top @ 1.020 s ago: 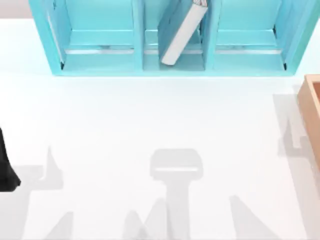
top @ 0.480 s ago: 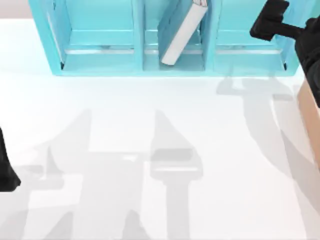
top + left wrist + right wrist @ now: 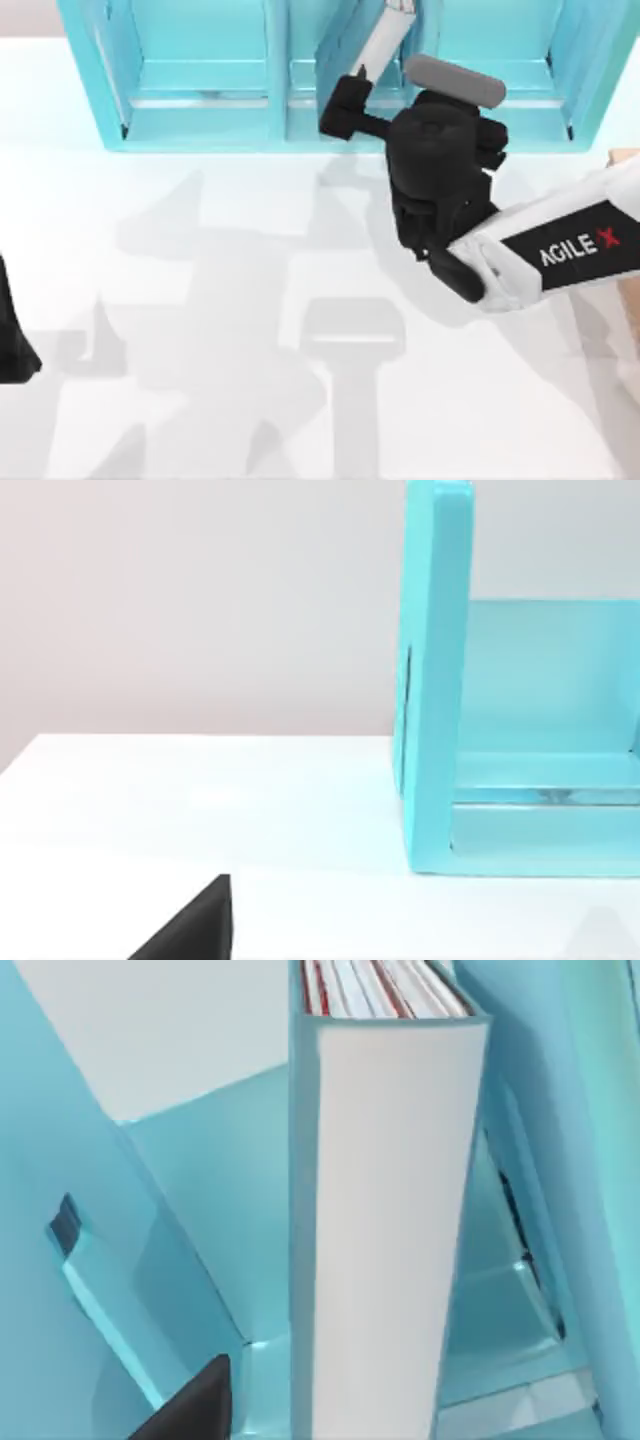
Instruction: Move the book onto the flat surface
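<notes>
The book [image 3: 378,42], teal with a white spine, leans tilted inside the middle compartment of the light-blue shelf [image 3: 200,130]. My right gripper [image 3: 348,98] is open at the mouth of that compartment, just in front of the book's lower end, holding nothing. In the right wrist view the book's pale spine [image 3: 385,1230] stands close ahead, with one dark finger [image 3: 195,1405] off to its side. The flat surface, the white tabletop [image 3: 200,260], spreads out in front of the shelf. My left gripper [image 3: 12,340] is parked and open at the left edge of the table.
A tan wooden box [image 3: 626,158] sits at the right edge, partly covered by my right arm. The left wrist view shows the shelf's end wall [image 3: 437,680] standing on the tabletop [image 3: 200,800]. Arm shadows fall across the middle of the table.
My right arm has swung in from the far right corner to the middle compartment, right up to the book. The book and my left arm have not moved.
</notes>
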Controlling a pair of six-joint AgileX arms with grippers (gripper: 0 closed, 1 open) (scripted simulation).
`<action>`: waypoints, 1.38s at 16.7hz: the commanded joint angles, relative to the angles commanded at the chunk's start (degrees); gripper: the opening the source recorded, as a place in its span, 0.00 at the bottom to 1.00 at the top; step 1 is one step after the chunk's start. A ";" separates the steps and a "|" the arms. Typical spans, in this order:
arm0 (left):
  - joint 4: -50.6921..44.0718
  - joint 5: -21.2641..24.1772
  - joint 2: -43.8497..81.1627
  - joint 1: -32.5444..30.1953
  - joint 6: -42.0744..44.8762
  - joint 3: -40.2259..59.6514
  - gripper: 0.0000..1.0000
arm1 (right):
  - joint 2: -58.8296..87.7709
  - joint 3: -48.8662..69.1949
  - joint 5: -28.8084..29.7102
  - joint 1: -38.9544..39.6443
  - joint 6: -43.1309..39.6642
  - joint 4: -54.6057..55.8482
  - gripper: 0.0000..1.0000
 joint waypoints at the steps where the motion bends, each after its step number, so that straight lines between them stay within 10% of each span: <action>1: 0.00 0.00 0.00 0.00 0.00 0.00 1.00 | 2.73 1.42 0.74 0.90 0.60 1.17 1.00; 23: 0.00 0.00 0.00 0.00 0.00 0.00 1.00 | 21.72 29.62 -4.45 -4.16 0.30 -7.28 1.00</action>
